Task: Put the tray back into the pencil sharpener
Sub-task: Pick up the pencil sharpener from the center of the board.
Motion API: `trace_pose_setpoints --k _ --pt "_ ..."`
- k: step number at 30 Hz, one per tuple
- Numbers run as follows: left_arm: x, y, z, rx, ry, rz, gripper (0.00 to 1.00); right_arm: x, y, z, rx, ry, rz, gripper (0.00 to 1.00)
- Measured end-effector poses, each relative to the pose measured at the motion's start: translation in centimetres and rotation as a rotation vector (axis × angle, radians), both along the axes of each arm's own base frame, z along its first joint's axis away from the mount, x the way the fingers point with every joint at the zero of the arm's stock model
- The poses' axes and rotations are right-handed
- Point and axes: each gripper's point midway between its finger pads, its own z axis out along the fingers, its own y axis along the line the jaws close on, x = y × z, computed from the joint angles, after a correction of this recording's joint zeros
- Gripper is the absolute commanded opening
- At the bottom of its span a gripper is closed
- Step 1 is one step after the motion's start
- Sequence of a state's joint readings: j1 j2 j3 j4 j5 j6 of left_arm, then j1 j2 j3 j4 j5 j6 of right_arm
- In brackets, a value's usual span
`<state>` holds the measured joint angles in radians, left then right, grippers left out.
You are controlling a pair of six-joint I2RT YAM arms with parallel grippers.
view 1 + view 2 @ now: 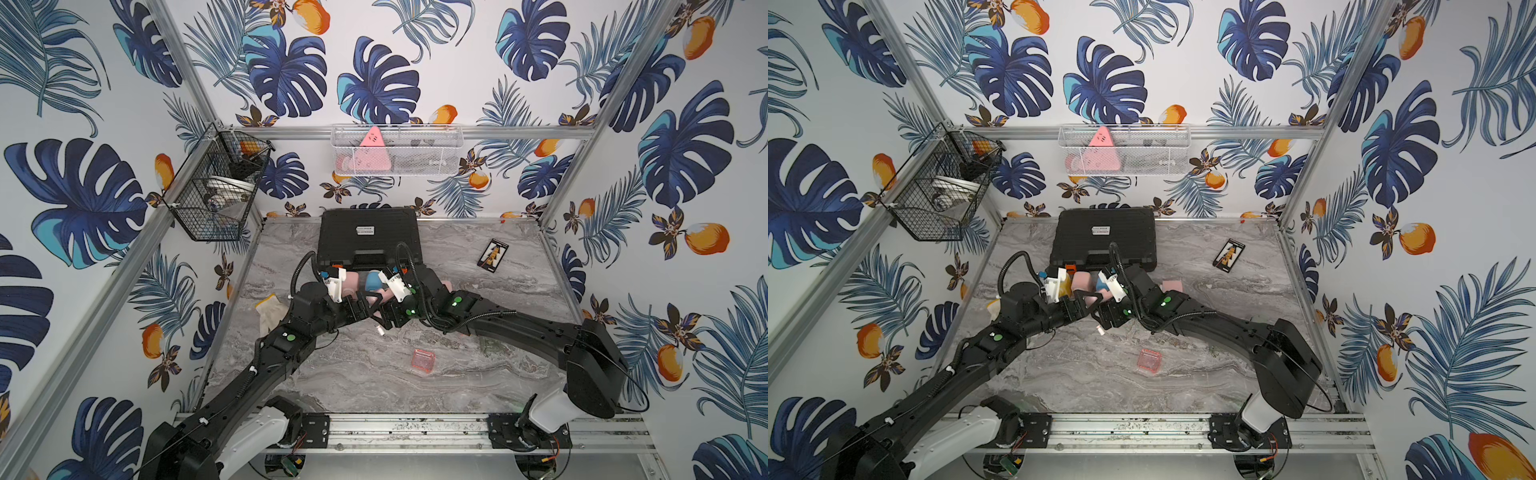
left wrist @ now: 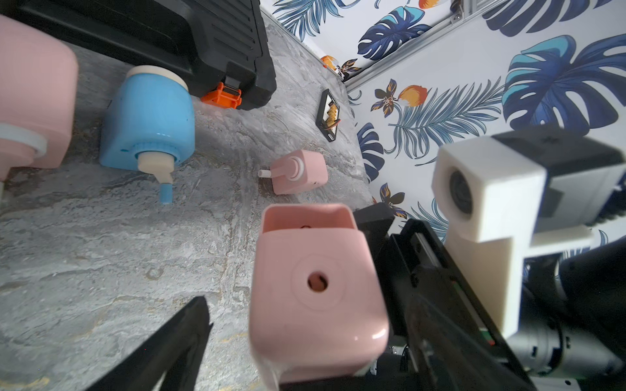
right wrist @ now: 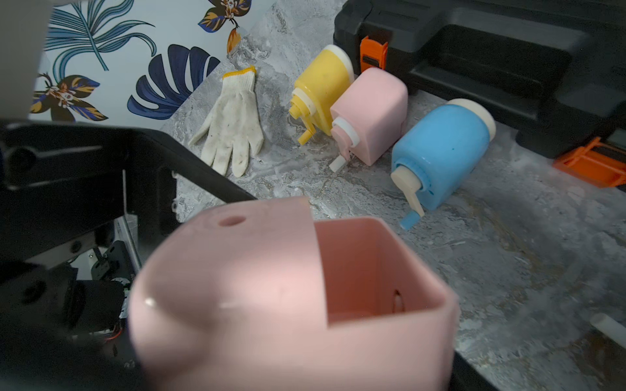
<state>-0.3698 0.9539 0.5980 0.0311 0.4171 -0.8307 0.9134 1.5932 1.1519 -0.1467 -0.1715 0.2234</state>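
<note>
The pink pencil sharpener [image 2: 315,291] hangs above the table between both arms, its tray slot [image 3: 366,270] open and hollow. My right gripper [image 1: 384,309] is shut on it, one black finger [image 2: 372,223] pressed against its side. My left gripper [image 1: 365,302] is open beside it: its visible finger [image 2: 169,348] stands apart from the sharpener with table showing in the gap. The tray [image 1: 424,361], a small clear pink box, lies alone on the table nearer the front, also in a top view [image 1: 1149,360]. Neither gripper is near it.
A black case [image 1: 368,237] sits at the back. In front of it lie a blue sharpener [image 3: 440,152], a yellow one [image 3: 321,88] and a second pink one [image 3: 372,111]. Another pink sharpener [image 2: 298,171] lies to the right. A glove [image 3: 233,125] lies left, a small black box [image 1: 492,253] back right.
</note>
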Motion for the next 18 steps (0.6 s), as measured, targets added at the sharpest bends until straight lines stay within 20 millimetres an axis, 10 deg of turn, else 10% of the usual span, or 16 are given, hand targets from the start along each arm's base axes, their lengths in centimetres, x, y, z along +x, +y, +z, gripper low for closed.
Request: trace_pose_setpoints --k 18 --pt "0.7 1.0 -0.3 0.074 -0.015 0.045 0.62 -0.5 1.4 -0.6 0.026 0.036 -0.057 0.71"
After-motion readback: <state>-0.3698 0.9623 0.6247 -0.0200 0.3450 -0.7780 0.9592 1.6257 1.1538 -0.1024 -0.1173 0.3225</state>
